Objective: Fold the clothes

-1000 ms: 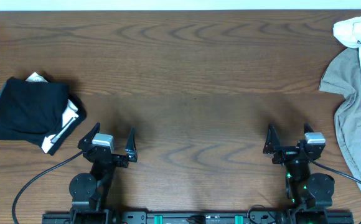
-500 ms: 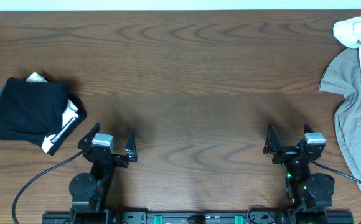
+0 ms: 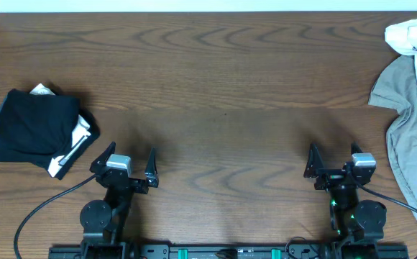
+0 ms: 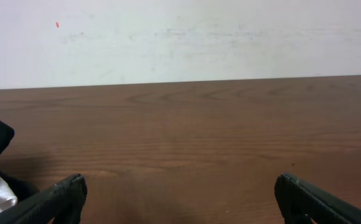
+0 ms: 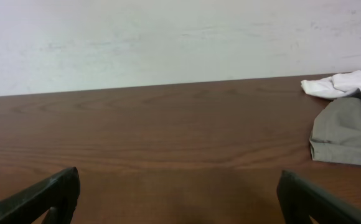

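White tee (image 3: 410, 36) & grey-beige garment (image 3: 406, 122) lie heaped at 2–3 o'clock on table (image 3: 223, 72), so w/ left gripper (image 3: 129, 164) & right gripper (image 3: 333, 165) both spread wide & empty, right should prob. reach to its 2 o'clock, pinch one hem only, drag to centre.
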Controlling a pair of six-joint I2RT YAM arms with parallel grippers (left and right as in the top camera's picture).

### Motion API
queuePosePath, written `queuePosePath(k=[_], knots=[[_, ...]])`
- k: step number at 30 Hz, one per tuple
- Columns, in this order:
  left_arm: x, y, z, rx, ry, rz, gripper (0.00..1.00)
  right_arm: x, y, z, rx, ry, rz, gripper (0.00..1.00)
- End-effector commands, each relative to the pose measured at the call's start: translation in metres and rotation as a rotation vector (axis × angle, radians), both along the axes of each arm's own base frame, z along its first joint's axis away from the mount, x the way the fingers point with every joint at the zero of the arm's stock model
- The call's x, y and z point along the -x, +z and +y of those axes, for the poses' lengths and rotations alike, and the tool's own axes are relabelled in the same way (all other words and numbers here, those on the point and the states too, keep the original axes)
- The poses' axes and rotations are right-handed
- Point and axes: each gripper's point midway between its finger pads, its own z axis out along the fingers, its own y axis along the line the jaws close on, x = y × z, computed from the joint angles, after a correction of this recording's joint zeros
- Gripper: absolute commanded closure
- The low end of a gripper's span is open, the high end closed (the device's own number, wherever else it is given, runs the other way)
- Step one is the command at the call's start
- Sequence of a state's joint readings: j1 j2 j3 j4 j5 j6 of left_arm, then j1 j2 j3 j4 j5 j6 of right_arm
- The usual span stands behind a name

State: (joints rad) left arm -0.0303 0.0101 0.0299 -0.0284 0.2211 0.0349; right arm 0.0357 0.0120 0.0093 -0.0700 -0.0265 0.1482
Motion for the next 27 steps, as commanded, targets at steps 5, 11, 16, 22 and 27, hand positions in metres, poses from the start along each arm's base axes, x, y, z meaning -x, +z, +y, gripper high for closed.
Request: queuePosePath(k=[5, 11, 16, 22, 27], knots=[[0.0, -0.016, -0.001, -0.014, -0.007, 0.038, 0.02, 0.0, -0.001, -0.001, 0.011, -0.004, -0.003, 0.01], [0.0, -0.016, -0.001, -0.011, -0.006, 0.038, 0.02, 0.0, 0.002, -0.001, 0.01, -0.004, -0.012, 0.01], [0.0, -0.011, -0.001, 0.028, 0.0, 0.039, 0.02, 0.0, 0.003, -0.001, 0.009, -0.004, -0.016, 0.01], [0.003, 0.029, -0.001, 0.133, 0.01, 0.015, 0.02, 0.001, 0.013, 0.004, -0.085, 0.021, -0.036, 0.01], [0.005, 0.059, -0.002, 0.134, 0.003, 0.061, 0.02, 0.008, 0.039, -0.006, -0.082, -0.033, -0.033, 0.01]])
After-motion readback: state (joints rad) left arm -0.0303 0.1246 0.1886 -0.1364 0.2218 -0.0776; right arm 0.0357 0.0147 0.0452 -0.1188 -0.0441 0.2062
